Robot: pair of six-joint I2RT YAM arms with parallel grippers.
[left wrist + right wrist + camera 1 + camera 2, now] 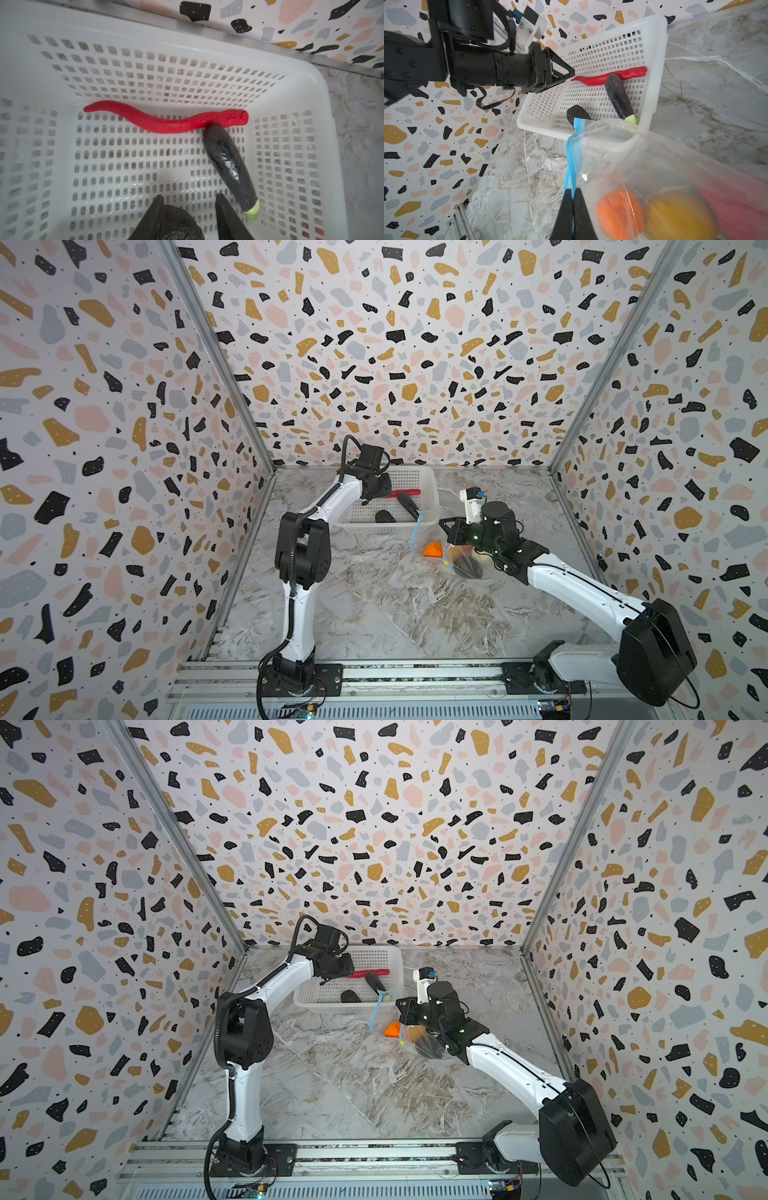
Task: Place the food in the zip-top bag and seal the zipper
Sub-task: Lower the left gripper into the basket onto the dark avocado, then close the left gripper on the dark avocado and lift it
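Zipper (573,153) in the closed right tool (572,191); black oval (176,222) below left tool (189,196)

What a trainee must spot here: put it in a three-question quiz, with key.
1. True or false: the orange sits inside the zip-top bag.
2. The right gripper is shut on: A) the zipper; B) the orange; C) nothing.
3. How many foods lie in the basket?
Key: 1 true. 2 A. 3 three: red chili, eggplant, black oval.
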